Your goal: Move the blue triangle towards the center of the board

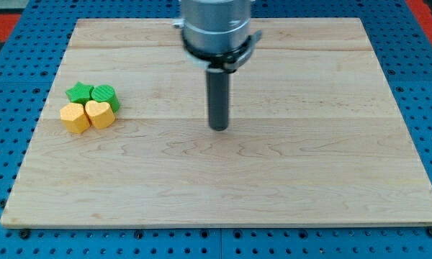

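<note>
No blue triangle shows anywhere in the camera view. My tip (219,127) rests near the middle of the wooden board (309,180), with no block near it. The only blocks in sight form a tight cluster at the view's left: a green star (79,92), a green block (104,94) whose shape is unclear, a yellow block (75,117) and a yellow heart (99,113). My tip is well to the right of this cluster. The arm's grey body (216,29) hangs over the board's top middle and may hide something behind it.
The board lies on a blue perforated table (7,108). A red area (425,11) shows in the view's top right corner and another in the top left.
</note>
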Available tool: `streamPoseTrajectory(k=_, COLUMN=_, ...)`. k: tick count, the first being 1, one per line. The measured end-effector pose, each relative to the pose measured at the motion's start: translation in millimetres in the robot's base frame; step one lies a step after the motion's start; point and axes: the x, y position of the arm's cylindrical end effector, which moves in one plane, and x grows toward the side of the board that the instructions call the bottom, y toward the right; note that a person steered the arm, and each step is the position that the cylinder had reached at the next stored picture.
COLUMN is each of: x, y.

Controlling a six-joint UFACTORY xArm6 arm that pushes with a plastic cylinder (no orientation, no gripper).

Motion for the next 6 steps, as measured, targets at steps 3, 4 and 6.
streamPoseTrajectory(k=3, x=-124, y=-109)
streamPoseTrajectory(k=4, x=-167, y=-177)
streamPoseTrajectory(k=6, x=-257, y=-193)
